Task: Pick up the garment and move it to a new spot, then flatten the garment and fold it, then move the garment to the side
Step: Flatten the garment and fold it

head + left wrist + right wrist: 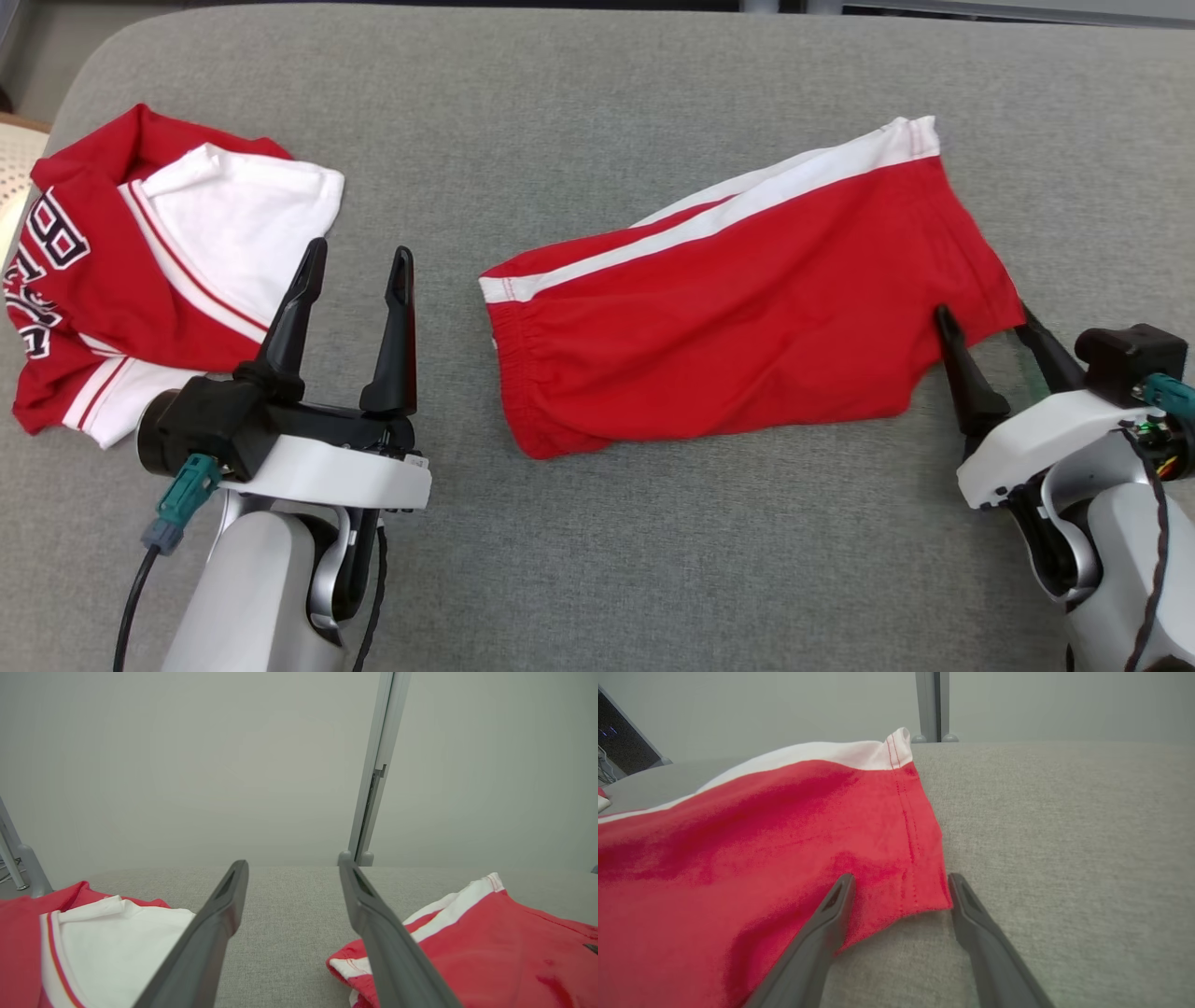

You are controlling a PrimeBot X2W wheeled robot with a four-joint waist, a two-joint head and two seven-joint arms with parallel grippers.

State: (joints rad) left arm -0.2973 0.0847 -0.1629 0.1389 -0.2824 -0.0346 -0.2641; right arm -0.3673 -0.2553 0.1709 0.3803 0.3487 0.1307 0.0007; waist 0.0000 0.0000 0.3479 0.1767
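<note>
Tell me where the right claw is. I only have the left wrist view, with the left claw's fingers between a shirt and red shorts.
Observer: The right claw is open at the hem end of the shorts, with the leg-hem corner between its fingers.
Operator: Gripping anything?
Observer: No. One finger lies over the red fabric, the other over the bare gray cushion.
Operator: And the shirt?
Observer: The shirt is crumpled, with lettering on its red part, just left of the left claw.

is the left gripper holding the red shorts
No, the left gripper is open and empty, off to the left of the shorts.
</note>
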